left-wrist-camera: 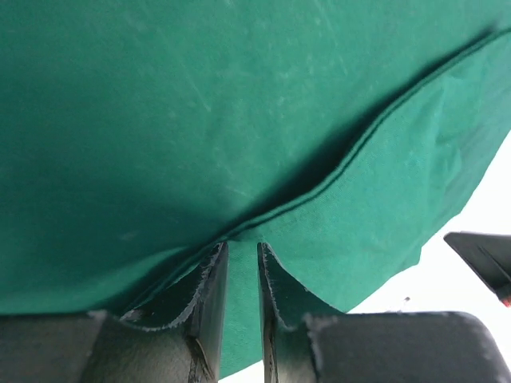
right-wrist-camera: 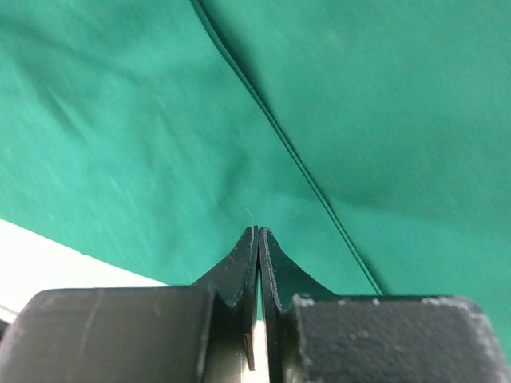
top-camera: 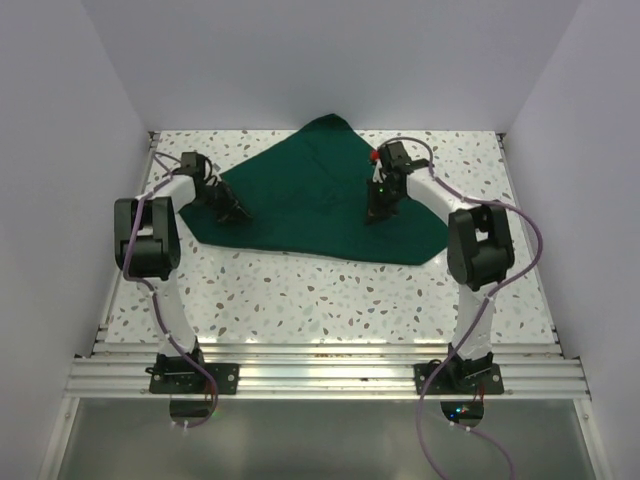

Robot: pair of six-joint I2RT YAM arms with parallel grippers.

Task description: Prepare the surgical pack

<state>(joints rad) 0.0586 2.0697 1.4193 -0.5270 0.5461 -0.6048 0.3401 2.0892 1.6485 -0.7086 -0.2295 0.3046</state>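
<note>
The surgical pack (top-camera: 310, 190) lies spread on the speckled table (top-camera: 330, 290) in the upper middle of the top view. It is not flat and square: one corner points toward the top of the frame, and a layer is folded over.

The left gripper (top-camera: 232, 208) sits at the cloth's left edge. In its wrist view the fingers (left-wrist-camera: 209, 295) stand a narrow slot apart, not pressed together, with the tips right where the folded edge (left-wrist-camera: 359, 159) runs down toward them. We cannot tell whether any fabric sits inside that slot.

The right gripper (top-camera: 381, 210) is down on the right part of the cloth. Its jaws are pressed together, with the tips at the fabric beside a stitched hem (right-wrist-camera: 295, 159). We cannot see whether any cloth is caught between them, as the fabric is thin.

We judge the step in hand to be taking hold at two points so the drape can be opened or refolded. To do it well, we want the left jaws to close on the upper layer only, at the fold edge, rather than on both layers. Before lifting, we should test each grip with a small pull. If the right tips have missed the cloth, they will come away bare. Both arms should rise together and evenly so that the fabric neither drags nor twists.
</note>
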